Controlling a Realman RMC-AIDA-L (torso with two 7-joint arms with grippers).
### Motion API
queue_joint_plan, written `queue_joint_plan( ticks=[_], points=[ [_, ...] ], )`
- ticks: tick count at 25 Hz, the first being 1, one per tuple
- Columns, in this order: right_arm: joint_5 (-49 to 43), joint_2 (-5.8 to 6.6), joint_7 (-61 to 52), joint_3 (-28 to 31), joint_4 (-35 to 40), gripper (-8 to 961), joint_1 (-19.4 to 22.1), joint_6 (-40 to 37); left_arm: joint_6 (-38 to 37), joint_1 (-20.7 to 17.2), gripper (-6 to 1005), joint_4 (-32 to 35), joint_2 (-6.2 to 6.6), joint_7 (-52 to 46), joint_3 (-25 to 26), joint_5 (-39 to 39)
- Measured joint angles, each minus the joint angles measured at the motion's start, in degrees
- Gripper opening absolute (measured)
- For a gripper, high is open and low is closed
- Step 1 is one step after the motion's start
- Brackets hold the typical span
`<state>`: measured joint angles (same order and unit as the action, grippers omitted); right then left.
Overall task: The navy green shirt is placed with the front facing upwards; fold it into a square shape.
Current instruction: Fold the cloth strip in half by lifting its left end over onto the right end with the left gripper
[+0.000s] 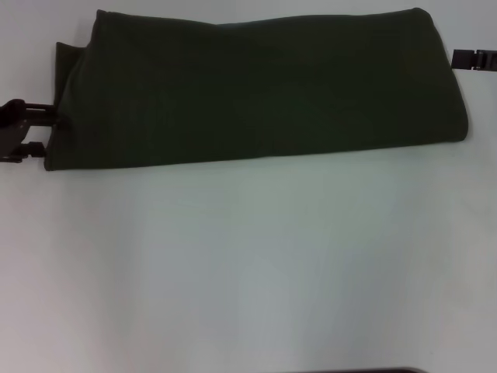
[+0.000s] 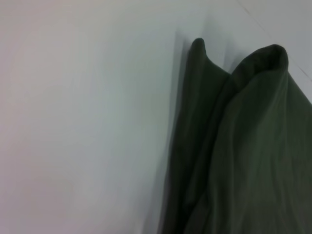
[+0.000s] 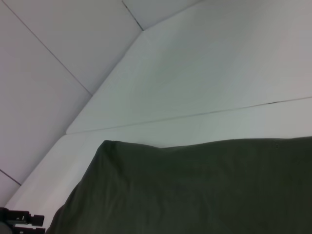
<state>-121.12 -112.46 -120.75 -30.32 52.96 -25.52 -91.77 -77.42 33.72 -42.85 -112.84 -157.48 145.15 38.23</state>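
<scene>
The navy green shirt [image 1: 256,89] lies on the white table [image 1: 248,264] folded into a long band across the far side, plain green side up, no lettering showing. My left gripper [image 1: 48,130] is at the band's left end, its two fingers apart at the cloth's edge. The left wrist view shows that end of the shirt [image 2: 243,146] with folded layers rising in two peaks. My right gripper [image 1: 474,60] is just off the band's far right corner, not touching it. The right wrist view shows the shirt [image 3: 195,190] and, far off, the left gripper [image 3: 22,219].
The white table surface runs wide in front of the shirt. A seam in the table [image 3: 195,114] and pale wall panels [image 3: 58,63] lie beyond the shirt. A dark edge [image 1: 380,371] shows at the bottom of the head view.
</scene>
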Motion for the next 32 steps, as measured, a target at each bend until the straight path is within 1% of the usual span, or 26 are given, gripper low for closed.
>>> queue_joint_plan(
  ticks=[4, 6, 10, 16, 20, 29, 32],
  points=[
    [-0.07, 0.06, 0.01, 0.00, -0.06, 939, 0.15, -0.08, 1.25, 0.65, 720, 0.79, 0.05, -0.01, -0.10, -0.01],
    [-0.08, 0.12, -0.05, 0.16, -0.06, 939, 0.29, -0.12, 1.62, 0.75, 721, 0.76, 0.48, -0.02, -0.12, -0.02],
    [-0.09, 0.14, -0.14, 0.42, -0.06, 939, 0.49, -0.17, 1.76, 0.77, 721, 0.99, 0.84, -0.02, -0.13, -0.07],
    [-0.09, 0.23, -0.18, 0.44, -0.05, 939, 0.42, -0.17, 1.72, 1.38, 721, 3.16, 0.86, -0.02, -0.55, -1.68],
    [-0.09, 0.25, -0.19, 0.19, -0.05, 939, 0.28, -0.20, 1.79, 1.56, 720, 3.59, 0.48, -0.03, -1.38, -2.05],
    [-0.08, 0.09, -0.19, 0.45, -0.05, 939, 0.53, -0.38, 1.72, 2.06, 720, 3.59, -0.46, 0.13, -1.45, -2.12],
    [-0.08, 0.03, -0.19, 0.45, -0.05, 939, 0.54, -0.65, 1.79, 2.20, 720, 3.58, -0.53, 0.24, -1.45, -2.12]
  ],
)
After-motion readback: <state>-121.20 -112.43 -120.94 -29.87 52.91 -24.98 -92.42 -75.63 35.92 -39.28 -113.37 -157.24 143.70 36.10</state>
